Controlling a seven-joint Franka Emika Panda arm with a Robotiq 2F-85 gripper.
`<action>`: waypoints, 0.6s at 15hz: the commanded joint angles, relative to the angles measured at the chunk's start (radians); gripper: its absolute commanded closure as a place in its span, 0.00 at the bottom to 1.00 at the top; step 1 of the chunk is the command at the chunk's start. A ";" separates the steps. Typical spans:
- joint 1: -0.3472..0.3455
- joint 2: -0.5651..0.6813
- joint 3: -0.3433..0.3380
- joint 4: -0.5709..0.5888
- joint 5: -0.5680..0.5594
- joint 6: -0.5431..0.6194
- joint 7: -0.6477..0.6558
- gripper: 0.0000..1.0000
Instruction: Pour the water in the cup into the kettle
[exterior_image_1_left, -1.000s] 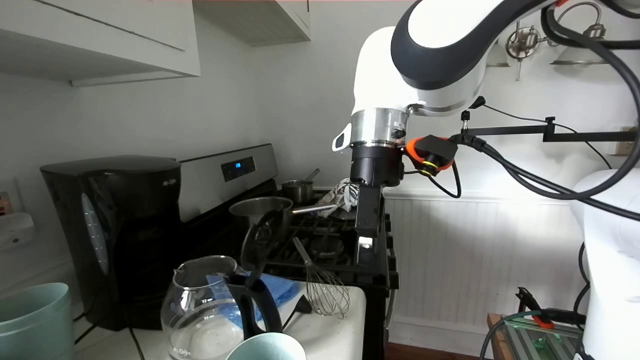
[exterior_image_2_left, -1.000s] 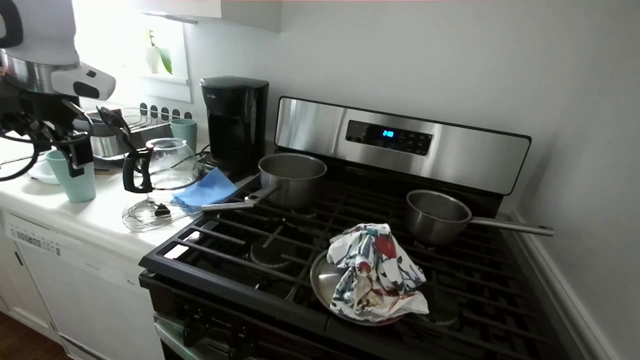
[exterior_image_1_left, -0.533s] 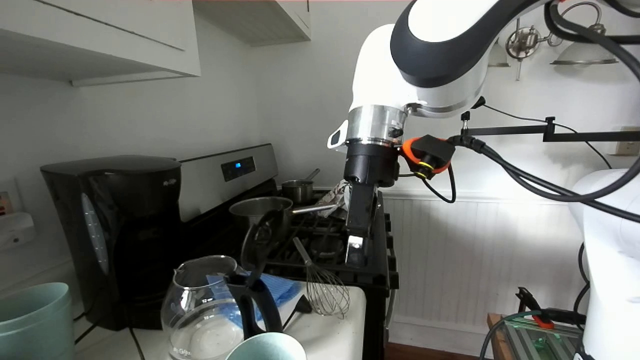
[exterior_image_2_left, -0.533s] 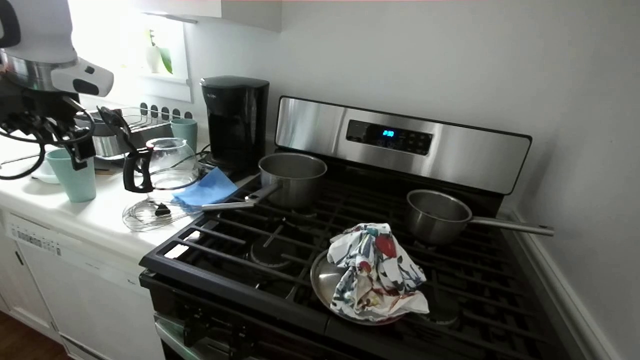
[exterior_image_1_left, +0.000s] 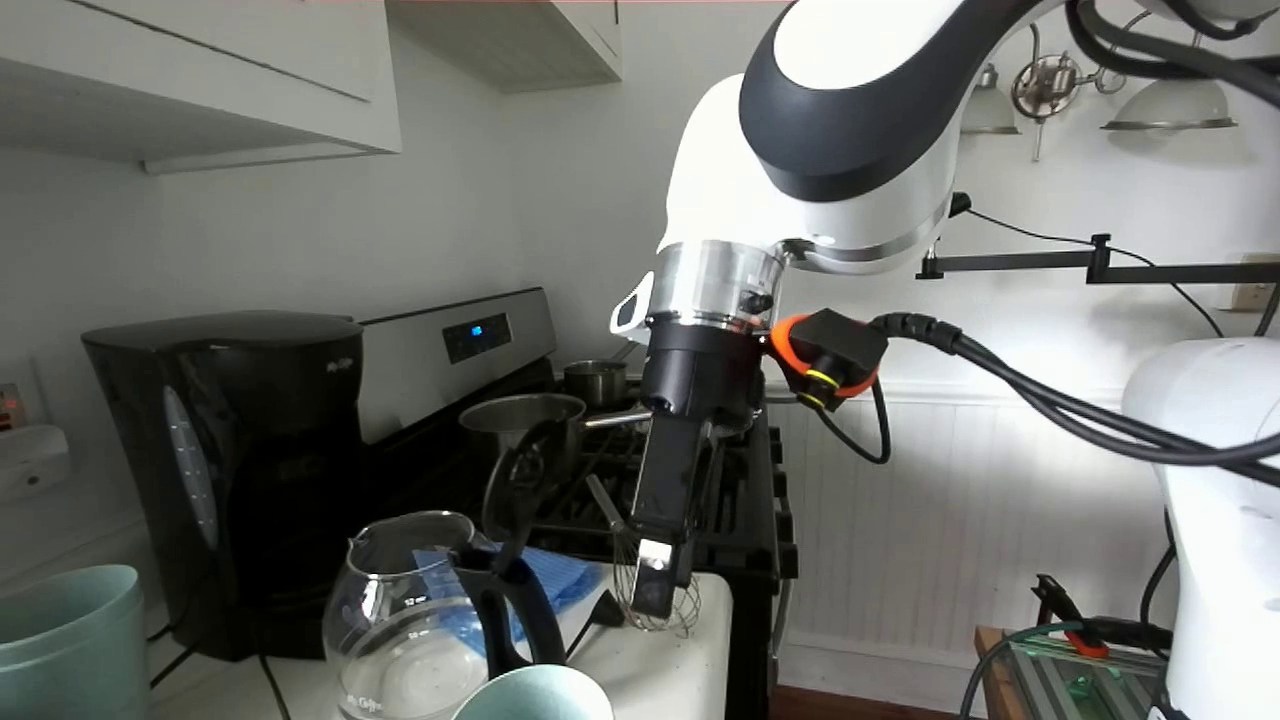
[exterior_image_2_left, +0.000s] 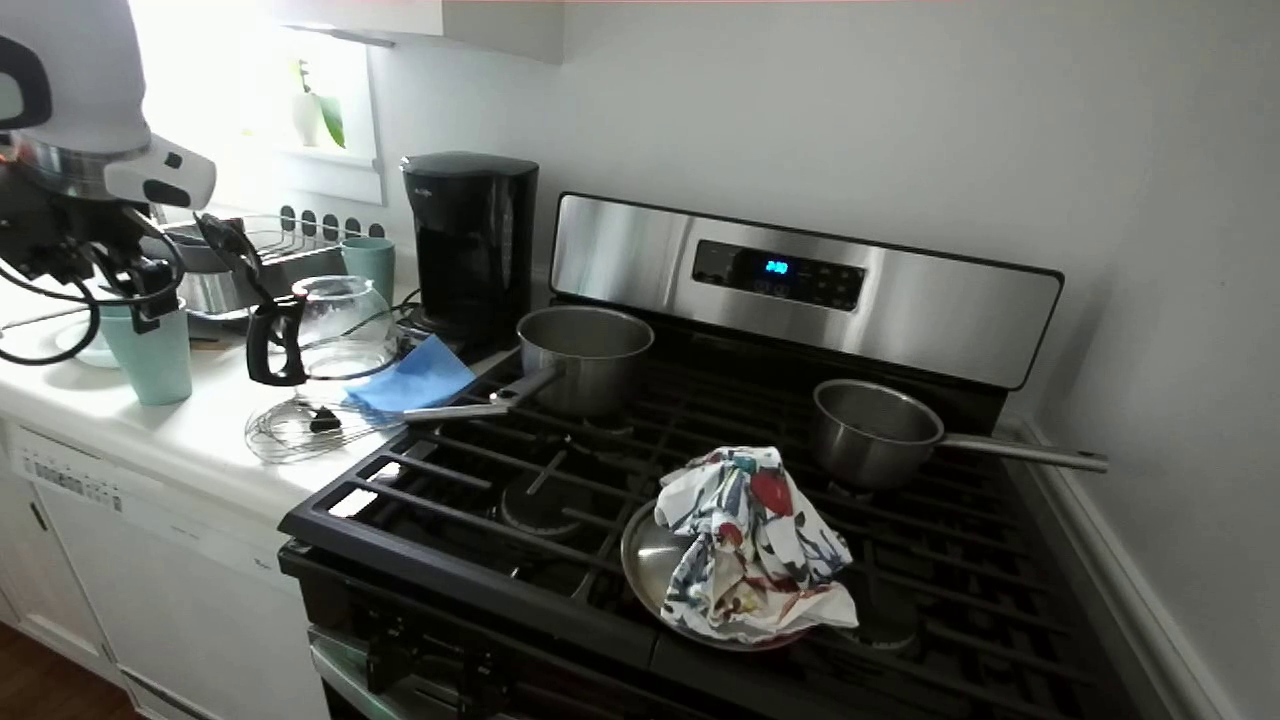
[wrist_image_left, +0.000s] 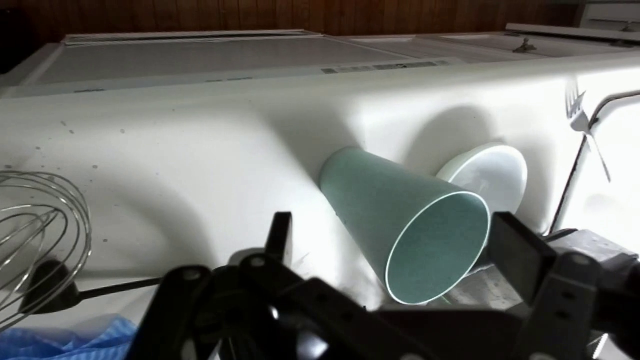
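The cup (wrist_image_left: 380, 200) is pale teal-green and stands upright on the white counter. It shows in both exterior views, the body cut off by the frame edge (exterior_image_1_left: 535, 695) in one and the rim partly behind the gripper (exterior_image_2_left: 155, 360) in the other. My gripper (wrist_image_left: 392, 225) is open, with the cup's rim between its fingers in the wrist view. The right finger looks very close to the rim; I cannot tell if it touches. I see no water in the cup. No dark rounded kettle shows. A clear glass carafe (exterior_image_1_left: 400, 620) with a black handle stands beside the cup; it also shows in an exterior view (exterior_image_2_left: 345, 320).
A black ladle (exterior_image_2_left: 230, 250) rises by the carafe. A whisk (wrist_image_left: 45, 240), a blue cloth (exterior_image_2_left: 415, 380), a white bowl (wrist_image_left: 490, 175), a larger teal container (exterior_image_1_left: 70, 640) and a coffee maker (exterior_image_2_left: 470, 250) are on the counter. The stove holds pots (exterior_image_2_left: 585, 350).
My gripper has moved down and towards the cup, tilting a little. Its fingers now overlap the cup's rim in an exterior view. The cup and the carafe have not moved.
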 joint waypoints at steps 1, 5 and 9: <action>0.018 0.105 0.033 0.051 0.057 0.055 -0.024 0.00; 0.027 0.182 0.066 0.083 0.091 0.132 -0.017 0.00; 0.020 0.248 0.093 0.110 0.128 0.188 -0.026 0.00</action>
